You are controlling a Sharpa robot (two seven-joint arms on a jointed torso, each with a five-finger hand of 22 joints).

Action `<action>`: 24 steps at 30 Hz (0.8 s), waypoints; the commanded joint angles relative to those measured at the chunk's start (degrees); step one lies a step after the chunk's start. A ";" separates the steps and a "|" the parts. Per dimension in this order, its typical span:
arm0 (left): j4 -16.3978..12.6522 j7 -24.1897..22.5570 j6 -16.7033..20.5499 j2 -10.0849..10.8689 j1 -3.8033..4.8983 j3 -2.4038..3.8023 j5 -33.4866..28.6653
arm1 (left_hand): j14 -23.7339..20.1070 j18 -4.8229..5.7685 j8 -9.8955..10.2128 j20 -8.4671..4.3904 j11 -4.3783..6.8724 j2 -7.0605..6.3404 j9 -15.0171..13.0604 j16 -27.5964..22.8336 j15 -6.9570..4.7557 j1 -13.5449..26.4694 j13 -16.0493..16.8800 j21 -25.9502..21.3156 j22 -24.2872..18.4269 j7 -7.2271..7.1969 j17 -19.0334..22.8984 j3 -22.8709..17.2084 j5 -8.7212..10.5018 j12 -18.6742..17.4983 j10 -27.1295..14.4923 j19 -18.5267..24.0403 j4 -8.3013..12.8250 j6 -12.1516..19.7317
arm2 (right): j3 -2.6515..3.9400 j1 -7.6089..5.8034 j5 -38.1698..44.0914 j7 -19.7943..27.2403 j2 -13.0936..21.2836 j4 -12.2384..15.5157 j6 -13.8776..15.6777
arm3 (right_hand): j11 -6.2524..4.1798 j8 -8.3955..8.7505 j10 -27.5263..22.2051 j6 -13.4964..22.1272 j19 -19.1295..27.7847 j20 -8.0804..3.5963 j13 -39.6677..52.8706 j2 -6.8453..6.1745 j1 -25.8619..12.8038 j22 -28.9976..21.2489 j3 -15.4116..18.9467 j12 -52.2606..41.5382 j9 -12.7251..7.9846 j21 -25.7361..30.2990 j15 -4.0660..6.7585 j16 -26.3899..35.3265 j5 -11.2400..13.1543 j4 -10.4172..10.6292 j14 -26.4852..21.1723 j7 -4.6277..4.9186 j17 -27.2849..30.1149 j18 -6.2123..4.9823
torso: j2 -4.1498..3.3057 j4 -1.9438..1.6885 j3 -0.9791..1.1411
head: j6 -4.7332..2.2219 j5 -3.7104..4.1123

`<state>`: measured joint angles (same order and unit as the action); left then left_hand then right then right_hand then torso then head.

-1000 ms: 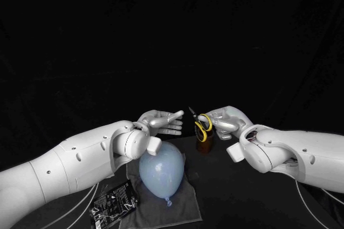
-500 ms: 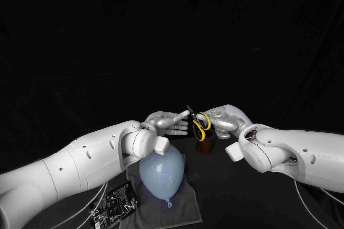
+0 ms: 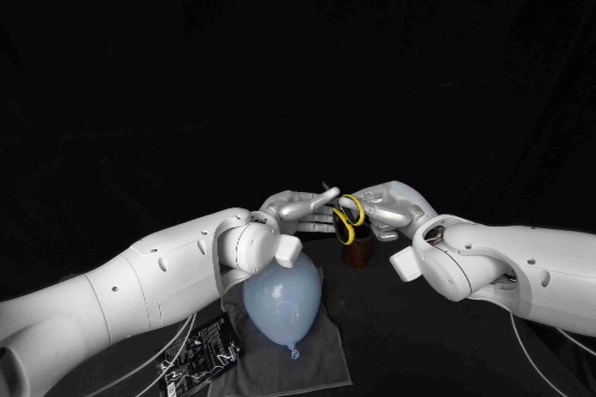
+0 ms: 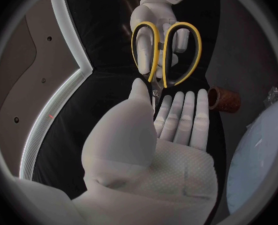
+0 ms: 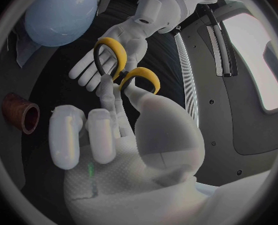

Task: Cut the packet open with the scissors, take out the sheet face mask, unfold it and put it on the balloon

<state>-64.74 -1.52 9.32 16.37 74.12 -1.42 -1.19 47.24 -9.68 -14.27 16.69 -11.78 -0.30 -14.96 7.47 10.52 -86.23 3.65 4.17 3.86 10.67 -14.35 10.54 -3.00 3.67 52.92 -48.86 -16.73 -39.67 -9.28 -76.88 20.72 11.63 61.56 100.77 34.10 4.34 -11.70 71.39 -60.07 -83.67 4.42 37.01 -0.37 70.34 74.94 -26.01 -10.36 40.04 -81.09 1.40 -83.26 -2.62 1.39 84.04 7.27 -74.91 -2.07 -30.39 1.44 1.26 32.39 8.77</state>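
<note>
Scissors (image 3: 348, 218) with yellow-lined loops hang in the air between the two hands, above the far end of the balloon (image 3: 280, 298). The right hand (image 3: 388, 209) holds them by the loops, its fingers curled around and through the handles. The left hand (image 3: 298, 209) meets them at the blade end, its fingers straight and side by side under the blades and its thumb raised beside the pivot. Whether thumb and fingers actually clamp the blades cannot be told. The scissors are stiff, hard and probably fairly light. The smooth blades would likely slip and are sharp at the tip, so the loops are the safer place to grip. The black foil packet (image 3: 199, 356) lies flat on the table near the left arm, just beside the grey cloth (image 3: 317, 354). It looks thin, glossy and slippery, and is best pinched at an edge. The pale blue balloon rests on that cloth directly beneath the hands. It is soft, easy to roll and at risk from the points. A brown cylinder (image 3: 356, 252) stands close behind it, under the scissors.
</note>
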 commanded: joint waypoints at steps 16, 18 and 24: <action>-0.26 -0.94 -4.73 -0.39 0.08 0.09 -2.71 | 5.08 -0.91 -2.29 -0.36 1.70 6.41 -0.56 1.33 -1.69 -6.20 0.28 1.41 0.04 1.85 -0.31 0.59 0.21 1.63 7.19 -2.94 0.62 -4.90 | 0.13 -0.08 0.21 1.05 -0.18 0.25 -0.49 | -1.94 -0.33 1.66 0.03 -1.68 -0.19 0.08 0.07 0.73 11.60 -17.06 -0.17 0.08 -0.27 0.41 -0.20 -0.16 -16.63 3.05 -0.35 -0.80 -0.12 | 0.03 -0.01 -0.01 | 0.14 -0.41; -0.21 -1.27 -4.18 -0.42 0.09 0.09 -3.05 | 5.60 -0.96 -2.63 -0.44 2.20 8.26 -0.56 1.47 -2.02 -8.17 0.30 1.53 0.06 1.47 -0.40 -0.48 0.20 1.88 8.48 -3.27 0.74 -5.92 | 0.13 -0.08 0.21 1.02 -0.16 0.23 -0.58 | -1.94 -0.33 1.66 0.03 -1.68 -0.19 0.08 0.07 0.73 11.60 -17.06 -0.17 0.08 -0.27 0.41 -0.20 -0.16 -16.63 3.05 -0.35 -0.80 -0.12 | 0.03 -0.02 -0.01 | 0.21 -0.49; -0.18 -2.43 -2.58 -0.50 0.09 0.09 -3.75 | 6.90 -1.02 -3.23 -0.80 3.09 10.82 -0.52 1.85 -2.74 -11.76 0.15 2.01 0.14 0.52 -0.66 -2.23 0.19 1.81 10.66 -4.45 0.50 -7.99 | 0.14 -0.09 0.21 0.88 -0.11 0.08 -0.94 | -1.94 -0.33 1.66 0.03 -1.68 -0.19 0.08 0.07 0.73 11.60 -17.06 -0.17 0.08 -0.27 0.41 -0.20 -0.16 -16.63 3.05 -0.35 -0.80 -0.12 | 0.02 -0.03 -0.03 | 0.27 -0.63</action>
<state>-64.63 -2.05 6.45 16.21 74.12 -1.40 -3.76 54.01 -9.51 -17.27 15.87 -8.70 10.60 -15.49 9.16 7.71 -97.50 3.87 6.10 3.92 11.10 -15.00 8.48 -2.66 5.32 63.42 -53.17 -16.37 -47.39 -9.20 -76.92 20.70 11.99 61.46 100.96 33.92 4.35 -11.89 71.41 -59.97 -83.61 4.48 37.03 -0.21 70.50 74.94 -26.12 -10.36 40.02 -81.03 1.31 -83.11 -2.66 1.50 83.94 7.37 -74.95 -2.07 -30.36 1.41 1.24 32.59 8.20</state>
